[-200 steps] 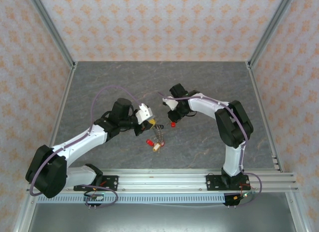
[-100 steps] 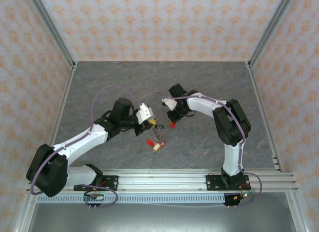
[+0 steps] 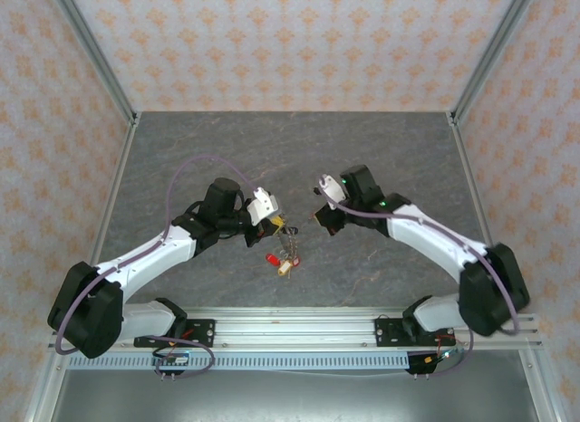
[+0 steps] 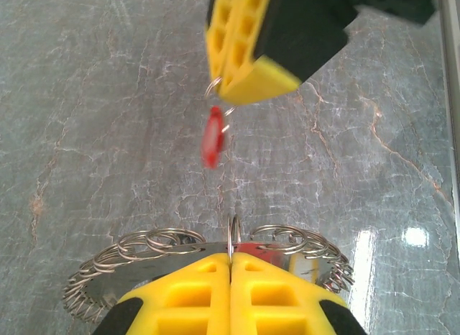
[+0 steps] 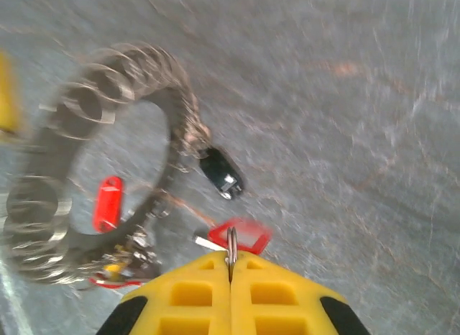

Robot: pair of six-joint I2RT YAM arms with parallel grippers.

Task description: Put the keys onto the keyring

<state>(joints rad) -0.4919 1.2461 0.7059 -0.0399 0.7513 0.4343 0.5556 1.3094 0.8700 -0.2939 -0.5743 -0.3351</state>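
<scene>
In the top view the left gripper point(image 3: 275, 226) sits left of the table's point(image 3: 181, 141) middle, jaws pressed together on the keyring point(image 3: 289, 245). The hoop runs from the fingertips toward the near edge. A red tag point(image 3: 272, 259) and a pale yellow tag point(image 3: 285, 270) lie at its near end. Just to its right, not touching, is the right gripper point(image 3: 319, 219), pointing back at the left one.

The left wrist camera shows more. Its own gripper point(image 4: 230, 262) is clamped on the keyring point(image 4: 169, 252), which is seen edge-on here, with its long axis running left to right across the frame. Small wire loops point(image 4: 154, 241) crowd both sides of the pinch. Opposite it, the right gripper point(image 4: 248, 72) comes in from the top. A red-tagged key point(image 4: 211, 137), blurred, dangles from its tip with its long axis up and down the frame and its free end toward the hoop.

In the blurred right wrist view the keyring point(image 5: 176, 112) is face-on, an open circle at the left. A black tag point(image 5: 221, 174) and another red tag point(image 5: 108, 204) hang from it. The right gripper point(image 5: 231, 267) is shut, pinching the small ring of the red-tagged key point(image 5: 241, 236), whose tag lies across the fingertips.
</scene>
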